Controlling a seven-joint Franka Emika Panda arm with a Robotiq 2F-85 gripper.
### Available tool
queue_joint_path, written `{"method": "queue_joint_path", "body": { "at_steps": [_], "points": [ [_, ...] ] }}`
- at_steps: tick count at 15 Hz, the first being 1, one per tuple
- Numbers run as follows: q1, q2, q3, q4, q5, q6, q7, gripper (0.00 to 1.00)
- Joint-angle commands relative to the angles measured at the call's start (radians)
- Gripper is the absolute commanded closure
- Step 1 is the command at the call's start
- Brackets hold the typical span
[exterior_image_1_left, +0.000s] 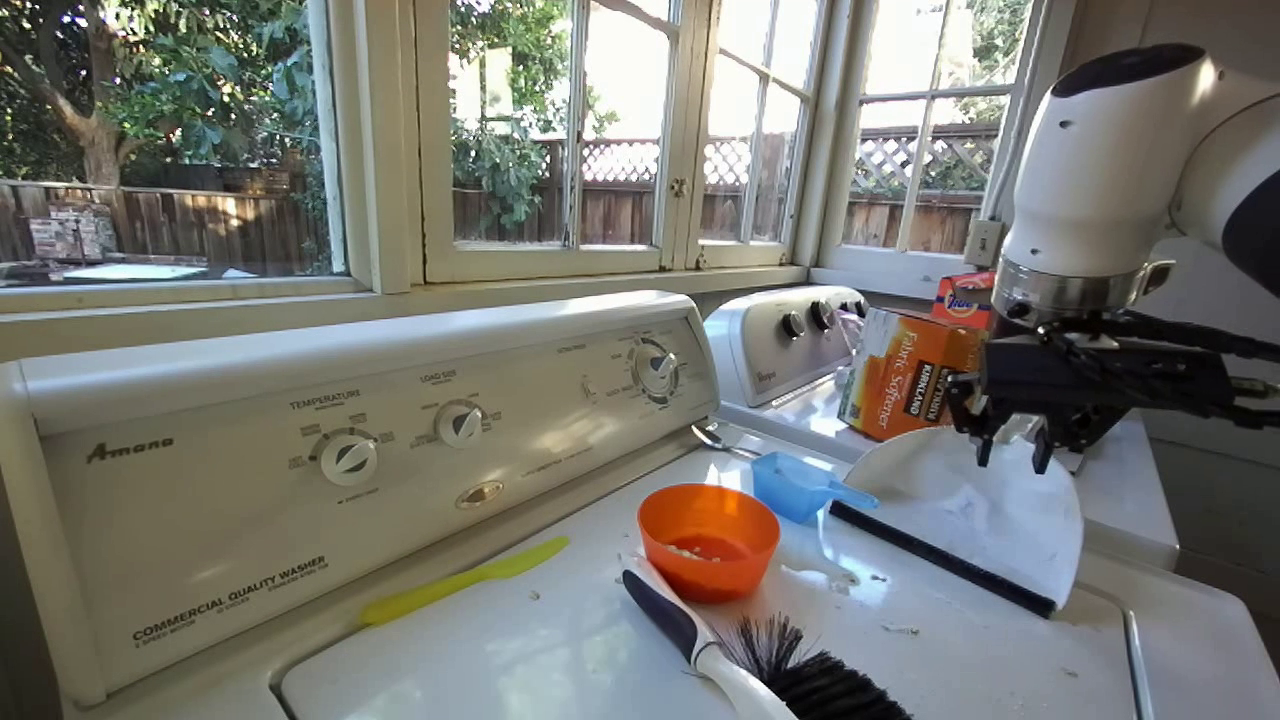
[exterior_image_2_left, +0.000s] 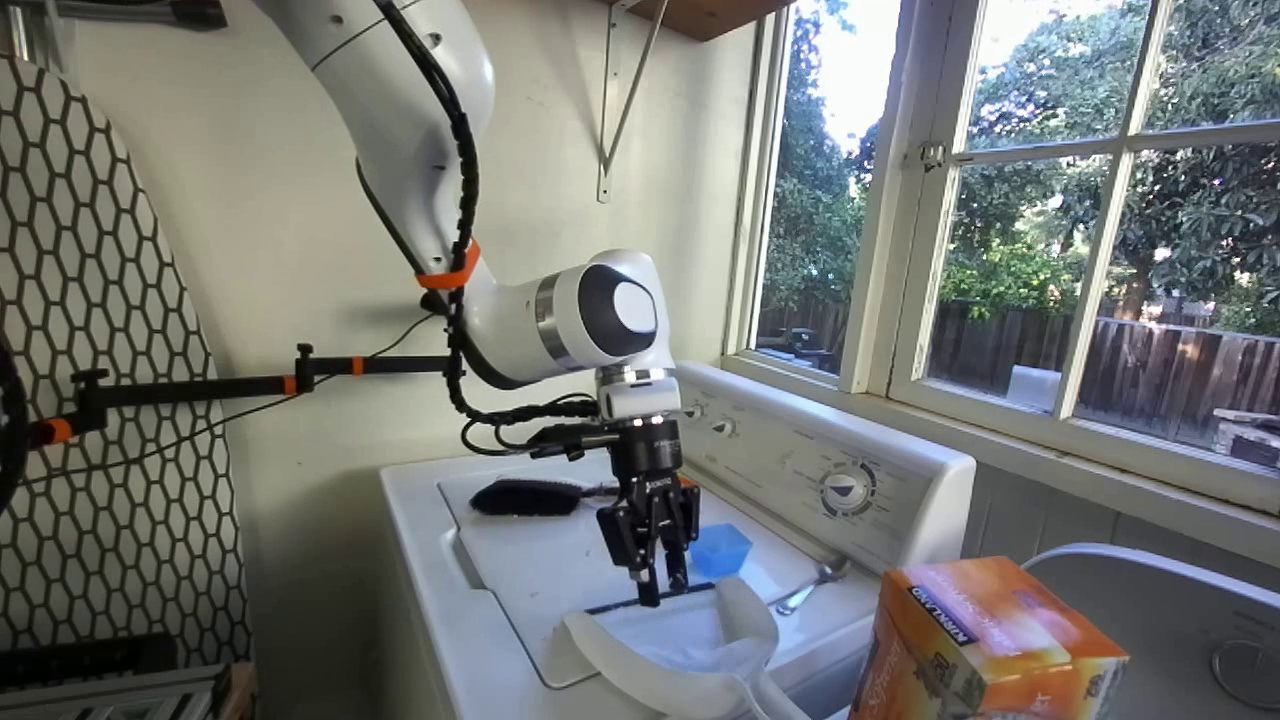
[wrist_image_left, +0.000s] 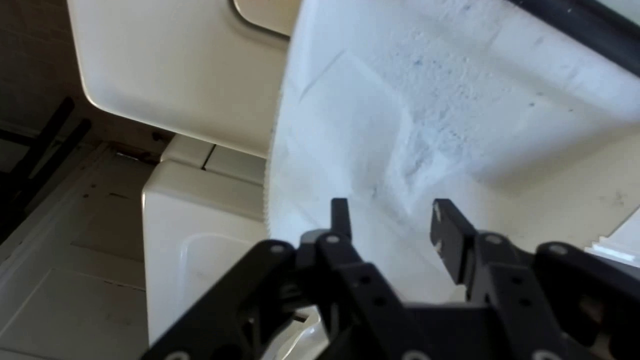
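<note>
My gripper (exterior_image_1_left: 1013, 458) is open and empty, with its two black fingers pointing down over the white dustpan (exterior_image_1_left: 970, 520). In an exterior view the gripper (exterior_image_2_left: 663, 590) is above the dustpan (exterior_image_2_left: 640, 672), near its black lip. In the wrist view the fingertips (wrist_image_left: 390, 202) stand apart with the dustpan's dusty inside (wrist_image_left: 350, 135) behind them; I cannot tell contact. A blue scoop (exterior_image_1_left: 790, 485) lies beside the dustpan. An orange bowl (exterior_image_1_left: 705, 565) with small pale bits inside stands near it. A brush (exterior_image_1_left: 690, 630) with black bristles lies in front of the bowl.
A yellow-green spreader (exterior_image_1_left: 465, 580) lies along the washer's control panel (exterior_image_1_left: 230, 480). A metal spoon (exterior_image_1_left: 722, 440) lies behind the scoop. An orange fabric softener box (exterior_image_1_left: 905, 375) and a red box (exterior_image_1_left: 962, 300) stand on the neighbouring machine. Windows are behind.
</note>
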Motion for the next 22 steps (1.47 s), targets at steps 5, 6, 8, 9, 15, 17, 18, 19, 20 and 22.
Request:
{"method": "queue_joint_path", "body": {
  "at_steps": [5, 6, 8, 9, 15, 17, 18, 19, 20, 22],
  "points": [
    [0.003, 0.032, 0.009, 0.036, -0.040, 0.001, 0.054, 0.33],
    [0.003, 0.033, 0.009, 0.038, -0.041, 0.000, 0.055, 0.34],
    [0.005, 0.033, 0.009, 0.044, -0.043, -0.004, 0.054, 0.39],
    [0.005, 0.032, 0.010, 0.046, -0.044, -0.005, 0.053, 0.41],
    [0.009, 0.033, 0.015, 0.061, -0.042, -0.007, 0.055, 0.70],
    [0.011, 0.032, 0.016, 0.067, -0.044, -0.015, 0.055, 0.40],
    [0.012, 0.033, 0.019, 0.070, -0.042, -0.016, 0.052, 0.38],
    [0.014, 0.032, 0.021, 0.073, -0.044, -0.018, 0.049, 0.33],
    [0.014, 0.029, 0.023, 0.076, -0.046, -0.015, 0.048, 0.27],
    [0.014, 0.023, 0.028, 0.083, -0.043, -0.011, 0.033, 0.11]
  ]
}}
